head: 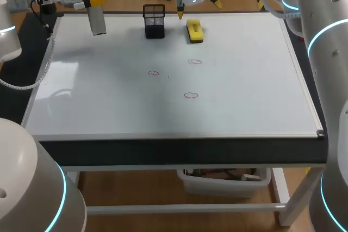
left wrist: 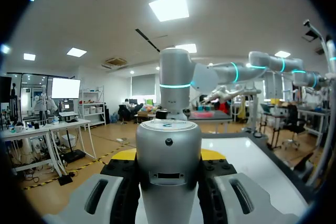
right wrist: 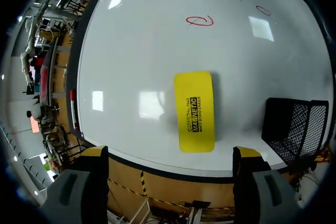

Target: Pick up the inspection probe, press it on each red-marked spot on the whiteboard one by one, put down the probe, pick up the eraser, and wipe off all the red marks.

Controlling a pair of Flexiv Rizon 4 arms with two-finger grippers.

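Three small red loops (head: pixel 191 95) on the white rectangular whiteboard (head: pixel 255 80) look faint from the head view, and two are barely legible far ahead of the right tool (right wrist: pixel 170 151). The left tool (head: pixel 95 1) clamps the grey cylindrical inspection probe (head: pixel 98 20) near the board's far left corner, and the probe hides most of its yellow tips. The right tool hangs spread wide over the yellow block eraser (right wrist: pixel 195 111), which lies flat beside a black mesh holder (right wrist: pixel 294 129) that is partly cut off.
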